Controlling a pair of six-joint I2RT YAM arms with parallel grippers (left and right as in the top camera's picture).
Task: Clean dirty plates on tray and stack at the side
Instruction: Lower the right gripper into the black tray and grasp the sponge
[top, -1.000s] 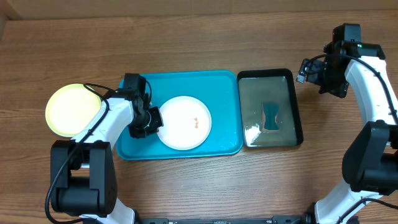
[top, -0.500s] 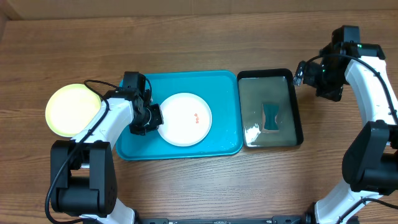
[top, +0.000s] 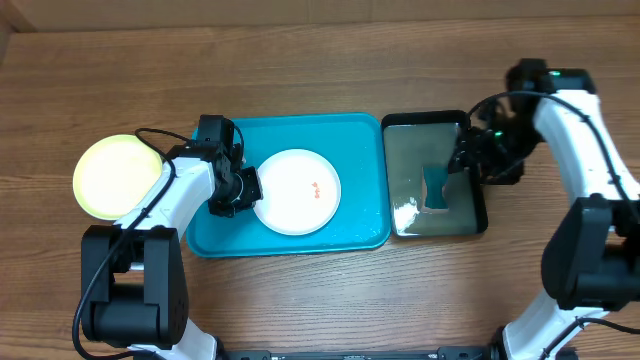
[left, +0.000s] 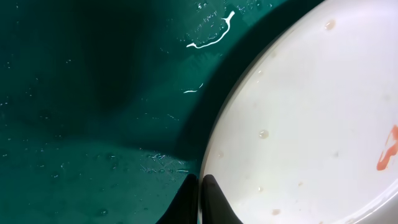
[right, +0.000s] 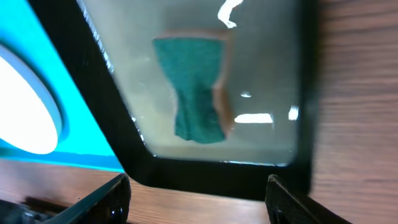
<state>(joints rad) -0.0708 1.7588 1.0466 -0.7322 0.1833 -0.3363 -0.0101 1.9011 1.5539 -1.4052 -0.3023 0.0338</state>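
Observation:
A white plate (top: 297, 192) with a small orange smear (top: 316, 188) lies on the teal-blue tray (top: 350, 135). My left gripper (top: 246, 190) is shut on the plate's left rim. The left wrist view shows its fingers (left: 200, 200) pinched on the rim of the white plate (left: 311, 112), with the orange smear (left: 388, 149) at the right and the wet tray (left: 93, 93). A yellow-green plate (top: 118, 177) lies on the table at the left. The pale cyan plate is not in view. My right gripper (top: 470, 157) is open and empty over the black tray's right side.
A glossy black tray (top: 477, 170) holding water and a teal sponge (top: 437, 188) stands right of the teal tray. The right wrist view shows the sponge (right: 196, 87), the black rim (right: 205, 171), my open fingers (right: 199, 205) and a bit of the white plate (right: 25, 106).
My right arm has swung left and back, from beyond the black tray's far right corner to over its right side. The left gripper stays shut on the white plate's rim.

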